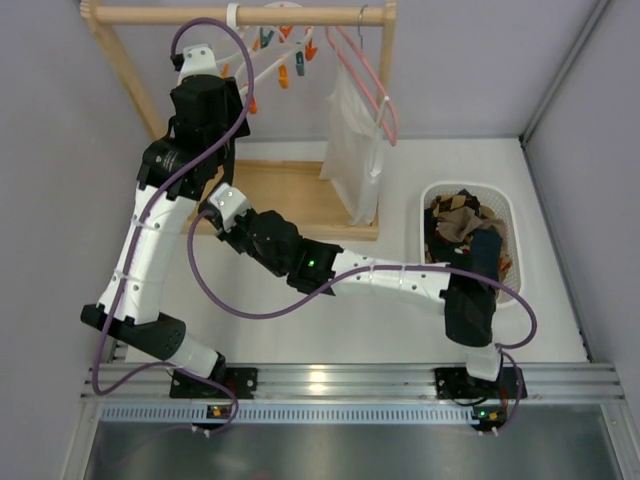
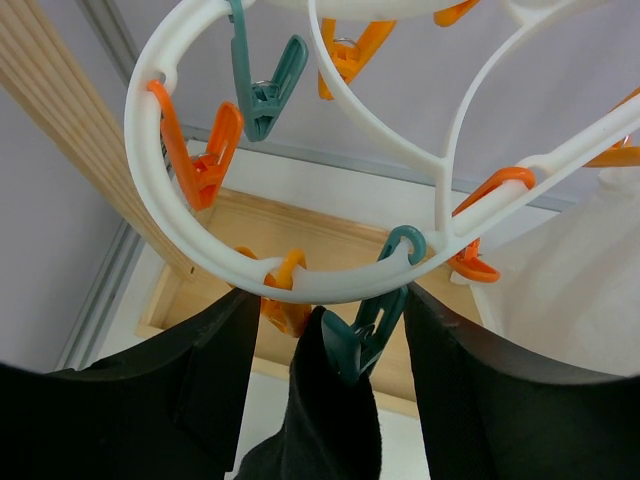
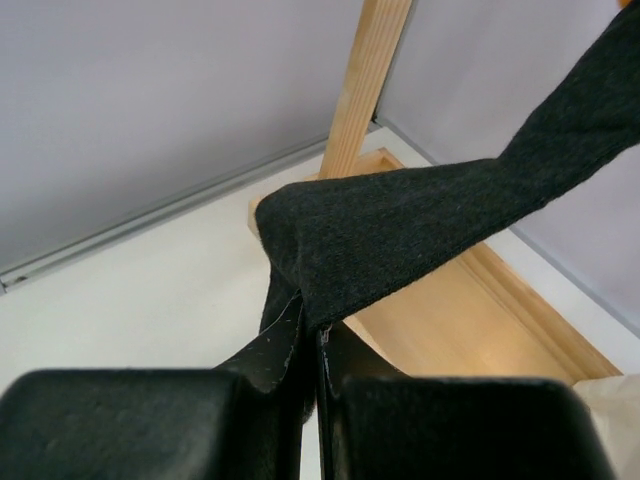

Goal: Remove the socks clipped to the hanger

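The white ring hanger (image 2: 300, 285) with orange and teal clothespins hangs from the rack rail; it also shows in the top view (image 1: 285, 45). A teal clothespin (image 2: 362, 330) grips the top of a dark sock (image 2: 330, 420). My left gripper (image 2: 335, 300) is open, one finger on each side of that clothespin and sock. My right gripper (image 3: 312, 320) is shut on the lower part of the same dark sock (image 3: 400, 240), which stretches taut up to the right. In the top view the right gripper (image 1: 226, 205) is below the left gripper (image 1: 200, 60).
A white basket (image 1: 512, 215) at the right holds several socks (image 1: 460, 225). A white garment (image 1: 352, 150) hangs on a pink wire hanger (image 1: 375, 90) from the wooden rack (image 1: 240, 15). The rack's wooden base (image 1: 295, 190) lies under the hanger.
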Tool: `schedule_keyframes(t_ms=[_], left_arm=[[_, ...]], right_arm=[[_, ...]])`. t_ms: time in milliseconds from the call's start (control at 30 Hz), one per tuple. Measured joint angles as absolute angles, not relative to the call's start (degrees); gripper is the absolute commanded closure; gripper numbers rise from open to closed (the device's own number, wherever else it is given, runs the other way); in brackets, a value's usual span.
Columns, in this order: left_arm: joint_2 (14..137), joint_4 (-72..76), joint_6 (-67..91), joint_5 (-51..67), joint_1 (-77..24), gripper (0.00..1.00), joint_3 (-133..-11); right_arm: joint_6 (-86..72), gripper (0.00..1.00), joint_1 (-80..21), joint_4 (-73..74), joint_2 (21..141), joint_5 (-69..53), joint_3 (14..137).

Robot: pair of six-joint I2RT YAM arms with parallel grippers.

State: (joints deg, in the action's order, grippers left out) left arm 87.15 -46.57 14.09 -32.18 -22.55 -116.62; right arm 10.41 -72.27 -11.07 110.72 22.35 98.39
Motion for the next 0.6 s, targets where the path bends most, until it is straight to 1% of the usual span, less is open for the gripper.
schedule_keyframes(t_ms=[100,433,467,533,600], left_arm=[[87.2,-46.6,13.8,-32.2,-22.5,0.36,-116.6],[86.1,-46.7,13.8,-32.2,-22.5,0.37,-116.6],[86.0,-46.7,13.8,-32.2,-22.5,0.36,-116.6],[85.7,-46.7,13.6,-32.2,-22.5,0.31,-116.6],[85.5,-46.7,13.6,-32.2,-22.5,0.30,-116.6]], right_arm=[[10.8,1.00,-72.3,-11.0,112.1,22.4,98.7],[12.5,1.00,-72.9,-10.7,116.0,22.6,104.0],[12.6,1.00,-73.0,-10.8,116.2,22.6,104.1],[12.9,1.00,-73.3,-11.0,116.4,22.7,104.3],[13.0,1.00,-73.5,-11.1,116.6,22.7,104.4]])
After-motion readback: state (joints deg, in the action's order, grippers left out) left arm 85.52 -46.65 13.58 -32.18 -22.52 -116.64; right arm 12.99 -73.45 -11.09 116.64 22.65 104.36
